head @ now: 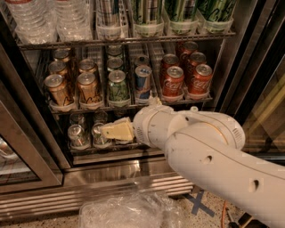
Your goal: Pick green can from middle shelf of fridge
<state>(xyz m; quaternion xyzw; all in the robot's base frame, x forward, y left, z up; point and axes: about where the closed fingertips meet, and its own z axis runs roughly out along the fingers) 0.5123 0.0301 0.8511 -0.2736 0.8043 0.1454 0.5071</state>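
Note:
The green can (118, 87) stands at the front of its lane on the middle shelf (129, 107) of the fridge (111, 171). Gold cans (57, 90) stand to its left. A blue-and-silver can (143, 82) and red cans (173, 82) stand to its right. My gripper (116, 131) is cream-coloured, on the end of the white arm (200, 142). It sits below the middle shelf, in front of the lower rack, pointing left. It is under the green can and apart from it, holding nothing.
The top rack holds water bottles (44, 18) and tall green-striped cans (178, 13). Silver cans (76, 136) stand on the lower rack just left of the gripper. An open glass door (22, 151) is at right. A clear plastic bag (124, 209) lies on the floor.

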